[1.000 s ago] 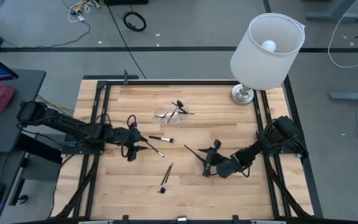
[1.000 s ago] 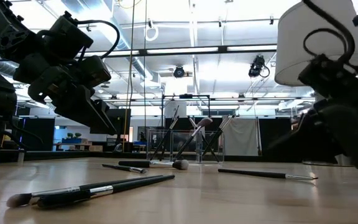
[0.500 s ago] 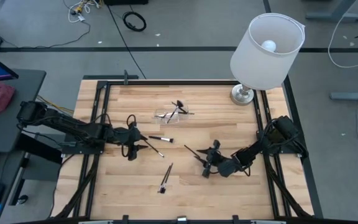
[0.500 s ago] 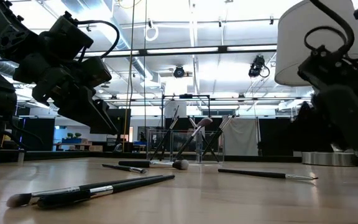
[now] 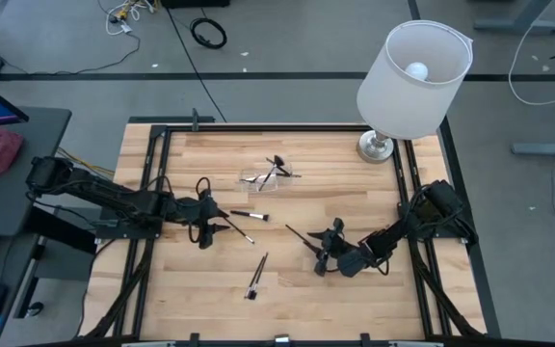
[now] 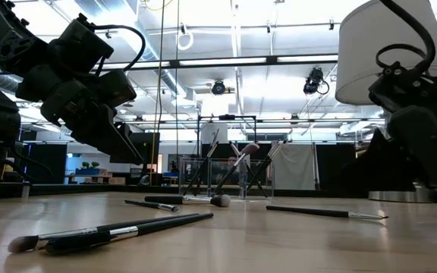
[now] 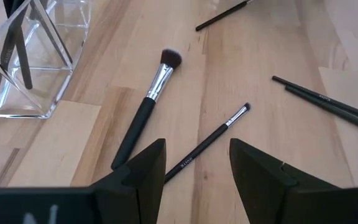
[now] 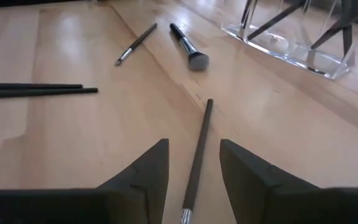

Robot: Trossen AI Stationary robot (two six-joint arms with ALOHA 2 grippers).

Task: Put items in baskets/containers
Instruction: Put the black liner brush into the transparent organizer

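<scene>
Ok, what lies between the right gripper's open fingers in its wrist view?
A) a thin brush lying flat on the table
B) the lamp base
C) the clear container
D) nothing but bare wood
A: in the right wrist view a thin dark brush lies on the wood, running up between the open fingers of the right gripper, not gripped.

From table height I saw my left arm [image 6: 74,83] hanging above the wood and my right arm [image 6: 419,114] dark beside the lamp [image 6: 378,53]. A clear container [image 6: 226,178] stood far back with brushes upright inside. Two brushes [image 6: 112,231] lay nearest, a fluffy-tipped one [image 6: 188,200] and a thin one [image 6: 325,213] behind.
</scene>
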